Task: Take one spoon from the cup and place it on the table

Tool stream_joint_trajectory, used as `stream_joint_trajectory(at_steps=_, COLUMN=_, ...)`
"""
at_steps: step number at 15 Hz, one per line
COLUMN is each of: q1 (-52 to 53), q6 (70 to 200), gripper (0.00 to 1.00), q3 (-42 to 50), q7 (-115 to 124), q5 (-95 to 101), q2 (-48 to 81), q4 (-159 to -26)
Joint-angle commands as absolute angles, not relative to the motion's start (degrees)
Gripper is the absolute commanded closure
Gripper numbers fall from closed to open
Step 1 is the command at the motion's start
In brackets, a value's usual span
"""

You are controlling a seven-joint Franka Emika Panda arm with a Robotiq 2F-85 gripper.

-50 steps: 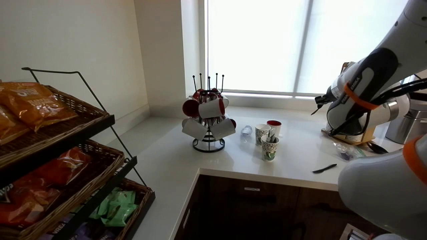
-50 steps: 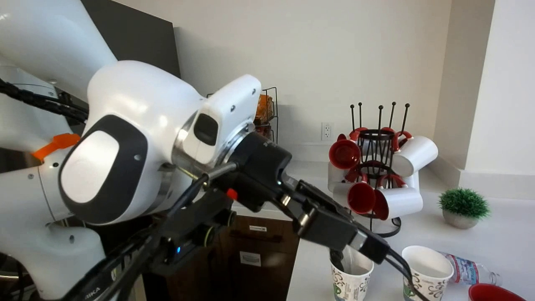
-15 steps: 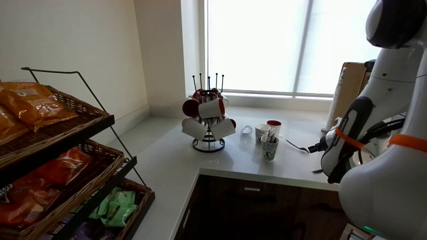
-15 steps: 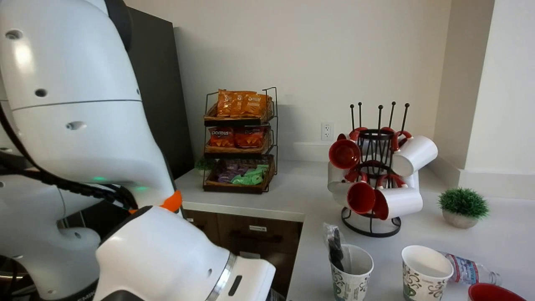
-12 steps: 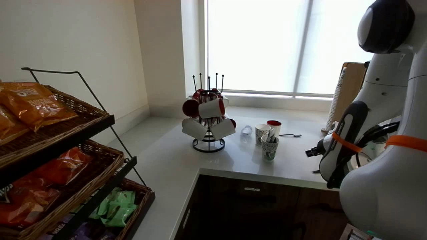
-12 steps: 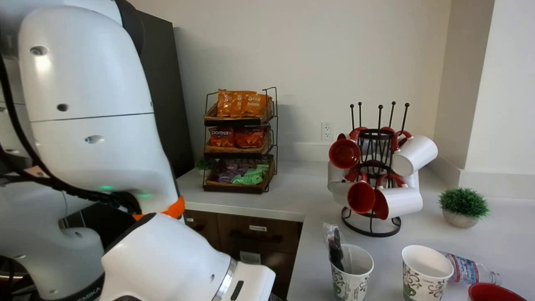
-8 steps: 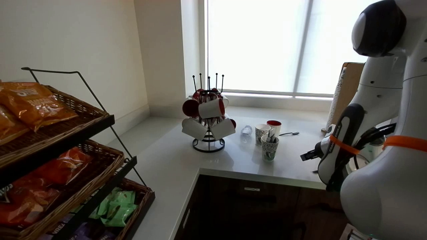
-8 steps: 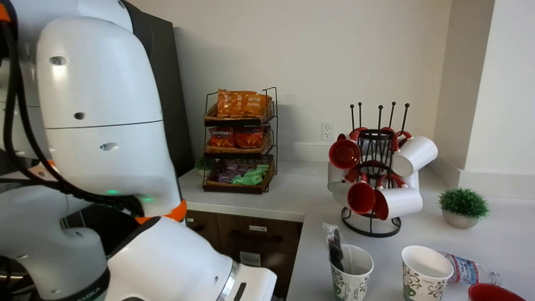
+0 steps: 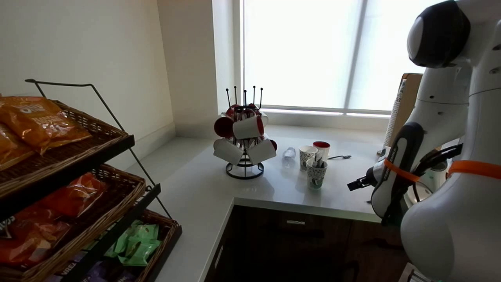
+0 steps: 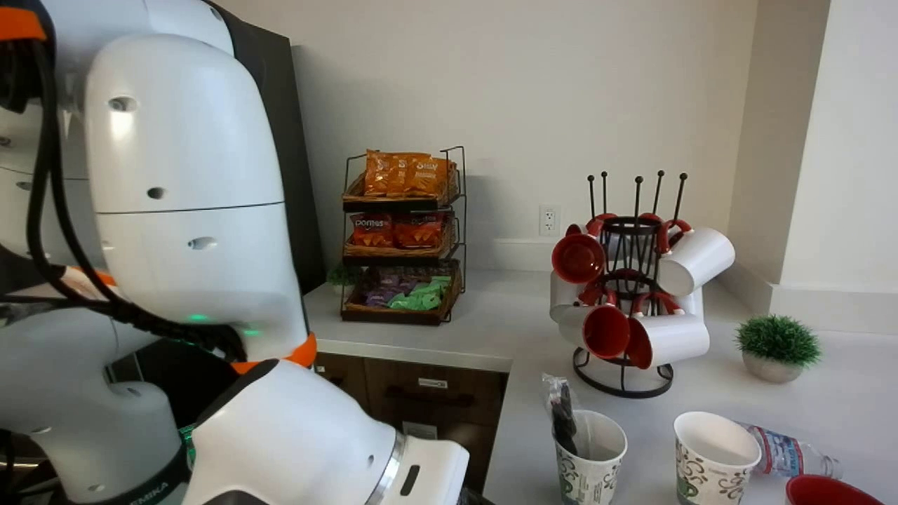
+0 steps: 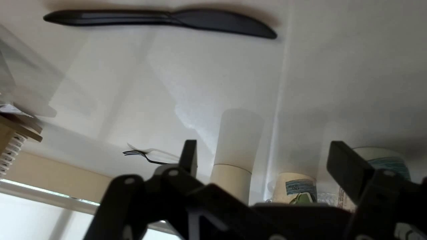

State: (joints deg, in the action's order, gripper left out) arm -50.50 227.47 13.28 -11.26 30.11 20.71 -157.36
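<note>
The pale table (image 9: 274, 192) carries a fork (image 9: 339, 157), a knife (image 11: 160, 18), patterned cups (image 10: 589, 480), a bottle (image 10: 780, 452) and a mug rack (image 10: 631, 225).

A slim black fork (image 11: 145, 157) lay on the table (image 9: 211, 180), a broad, smooth, pale grey-white top, apart from the cup (image 10: 596, 478), its tines pointing away from it. The cup stood upright near the table's edge, white with a scrolled pattern, clear-wrapped dark cutlery (image 10: 563, 421) tilted above its rim.
</note>
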Motion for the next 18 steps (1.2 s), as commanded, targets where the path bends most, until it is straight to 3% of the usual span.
stream_joint_trajectory(at_steps=1, q1=-48.1, q6=223.6, gripper=0.00, q3=15.5, q7=-10.6, q5=28.7, q2=19.2, q4=-157.3)
stream_joint_trajectory(at_steps=8, q1=-44.8, q6=199.7, gripper=0.00, q3=16.6, q7=-6.2, q5=28.2, q2=4.0, q4=-160.5)
stream_joint_trajectory(at_steps=12, q1=-46.1, q6=182.0, gripper=0.00, q3=11.4, q7=9.5, q5=40.1, q2=-4.3, q4=-159.3)
stream_joint_trajectory(at_steps=18, q1=-30.9, q6=170.2, gripper=0.00, q3=9.3, q7=8.3, q5=22.8, q2=-6.4, q4=-157.2)
